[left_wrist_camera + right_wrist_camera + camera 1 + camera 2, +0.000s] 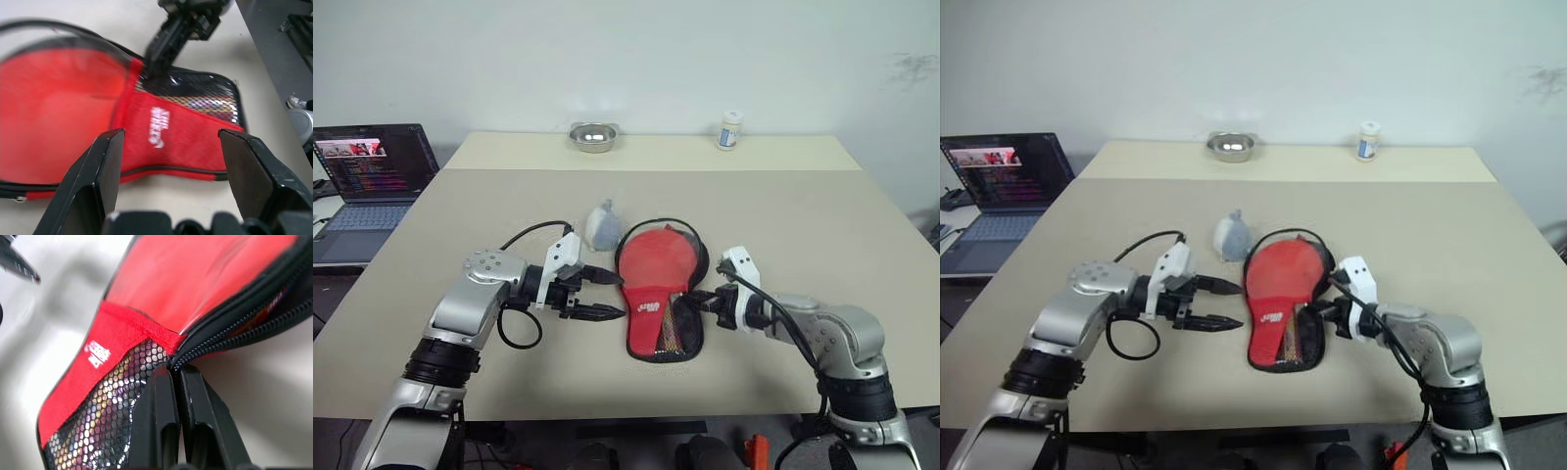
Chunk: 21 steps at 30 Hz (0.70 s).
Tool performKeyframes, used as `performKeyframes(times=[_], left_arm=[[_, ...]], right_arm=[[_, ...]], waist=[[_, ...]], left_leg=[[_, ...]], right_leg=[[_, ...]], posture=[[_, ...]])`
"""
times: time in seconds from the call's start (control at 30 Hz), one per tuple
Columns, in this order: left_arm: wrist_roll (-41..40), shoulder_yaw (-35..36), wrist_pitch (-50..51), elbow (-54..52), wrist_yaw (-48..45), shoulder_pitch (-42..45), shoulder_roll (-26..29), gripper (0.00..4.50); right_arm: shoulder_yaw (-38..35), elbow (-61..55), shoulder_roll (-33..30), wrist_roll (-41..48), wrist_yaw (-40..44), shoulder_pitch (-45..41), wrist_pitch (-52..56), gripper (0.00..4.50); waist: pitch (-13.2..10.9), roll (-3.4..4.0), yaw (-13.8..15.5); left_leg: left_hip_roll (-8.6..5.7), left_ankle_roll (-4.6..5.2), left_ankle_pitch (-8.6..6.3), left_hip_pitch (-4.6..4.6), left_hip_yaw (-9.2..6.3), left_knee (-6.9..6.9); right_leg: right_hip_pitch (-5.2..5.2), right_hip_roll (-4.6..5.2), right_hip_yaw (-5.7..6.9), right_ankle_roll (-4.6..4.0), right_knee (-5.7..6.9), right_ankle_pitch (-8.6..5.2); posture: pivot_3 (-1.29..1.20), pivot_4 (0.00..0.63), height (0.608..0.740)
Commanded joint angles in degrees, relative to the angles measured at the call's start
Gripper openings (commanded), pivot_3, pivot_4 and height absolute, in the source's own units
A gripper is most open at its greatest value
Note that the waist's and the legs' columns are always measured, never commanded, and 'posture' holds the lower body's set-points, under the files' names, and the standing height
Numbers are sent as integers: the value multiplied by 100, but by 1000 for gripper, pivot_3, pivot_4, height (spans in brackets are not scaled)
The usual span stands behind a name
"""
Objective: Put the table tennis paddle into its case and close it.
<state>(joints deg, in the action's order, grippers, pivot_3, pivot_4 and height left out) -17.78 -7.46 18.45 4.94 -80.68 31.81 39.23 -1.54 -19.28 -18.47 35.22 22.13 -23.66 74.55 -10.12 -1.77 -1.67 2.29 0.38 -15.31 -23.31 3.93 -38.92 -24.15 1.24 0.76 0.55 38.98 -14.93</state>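
Note:
The case (651, 308) lies flat in the middle of the table, red side up, with its white logo and black mesh pocket toward me. Its zip stands open around the round far end. Through the mesh shows a light striped shape (672, 335) that looks like the handle of the table tennis paddle; the rest of the paddle is hidden. My right gripper (697, 297) is shut at the case's right edge, where the two rows of zip teeth (230, 330) meet. My left gripper (620, 296) hovers open just left of the case's narrow part, touching nothing.
A small grey-white object (603, 225) stands just beyond the case to its left. On the far strip of the table are a metal bowl (592, 136) and a white bottle (730, 130). An open laptop (372, 176) sits off the table's left side.

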Motion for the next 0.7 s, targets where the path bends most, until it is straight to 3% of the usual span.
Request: performKeyframes(times=[0.03,0.3,0.7], left_arm=[[-140,12,-7,-295,-103,-40,87,3336],[-132,-34,-85,-299,-231,-70,108,3336],[-97,-76,-186,-217,-242,-60,101,3336]], right_arm=[[-433,-752,173,421,-147,356,505,19],[-1107,-1439,623,671,-527,839,1331,19],[-1408,-1841,1014,618,-697,1136,1777,19]], waist=[[0,0,1],[0,0,-3],[0,0,-1]], left_leg=[[0,0,0,0,0,0],[4,-1,0,5,-1,2],[3,-1,0,4,-1,2]], right_leg=[[0,1,0,0,0,0],[-1,-2,1,1,2,-1],[0,-3,1,4,-1,-2]], posture=[[0,150,740],[0,150,740],[0,150,740]])
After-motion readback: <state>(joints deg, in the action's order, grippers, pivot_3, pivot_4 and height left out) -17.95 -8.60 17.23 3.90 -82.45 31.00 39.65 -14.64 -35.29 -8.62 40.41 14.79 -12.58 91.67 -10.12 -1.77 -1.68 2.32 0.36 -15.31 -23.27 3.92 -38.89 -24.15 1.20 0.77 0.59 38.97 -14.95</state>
